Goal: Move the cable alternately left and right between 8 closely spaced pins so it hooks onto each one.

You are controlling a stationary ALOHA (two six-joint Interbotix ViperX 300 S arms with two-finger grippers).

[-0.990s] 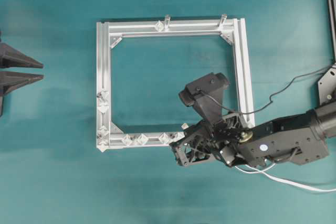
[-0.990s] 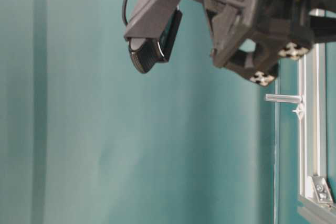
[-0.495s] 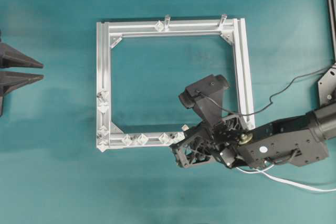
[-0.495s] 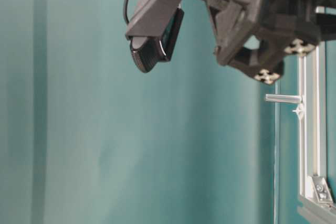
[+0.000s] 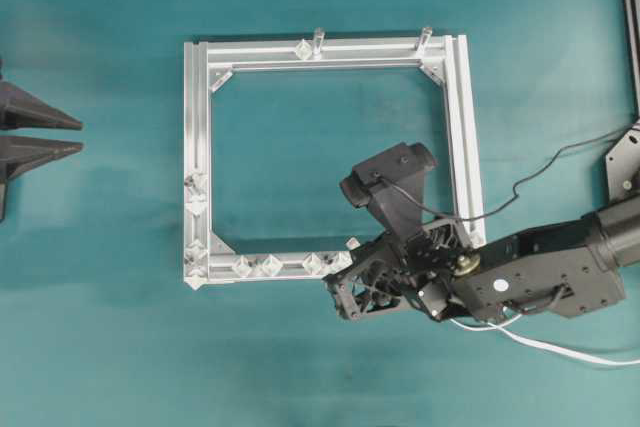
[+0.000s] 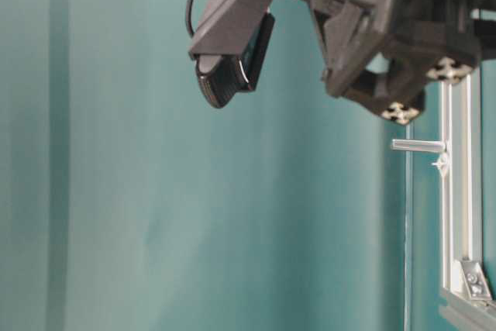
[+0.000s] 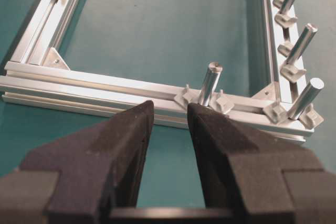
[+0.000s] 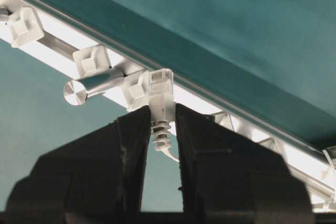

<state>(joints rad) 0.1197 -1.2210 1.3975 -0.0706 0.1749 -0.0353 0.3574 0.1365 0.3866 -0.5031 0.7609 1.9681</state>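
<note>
A: Right wrist view, and there it is. The right gripper [image 8: 160,129] is clamped on the cable [image 8: 161,109], pinching it just behind the plug [image 8: 161,90], which sticks up clear of the fingers [image 8: 134,145].

B: Where is that plug against the frame?

A: Right at the rail [image 8: 210,103], its tip beside a whitish pin [image 8: 135,92] and a grey post [image 8: 94,86] lying across the shot. Whether it touches the pin, I cannot tell.

B: And from overhead?

A: The right gripper [image 5: 352,299] sits at the lower right corner of the frame [image 5: 196,147], just outside the bottom rail, next to the last pair of pins [image 5: 327,263]. The cable [image 5: 560,349] trails out from under the arm, off toward the right edge.

B: The other side?

A: In the overhead view, the left gripper [image 5: 35,137] is parked at the far left, well apart from the frame. Its own camera shows the left gripper [image 7: 170,124] with fingers [image 7: 128,145] spread and nothing between them, looking at a post [image 7: 209,83] on the near rail.
</note>
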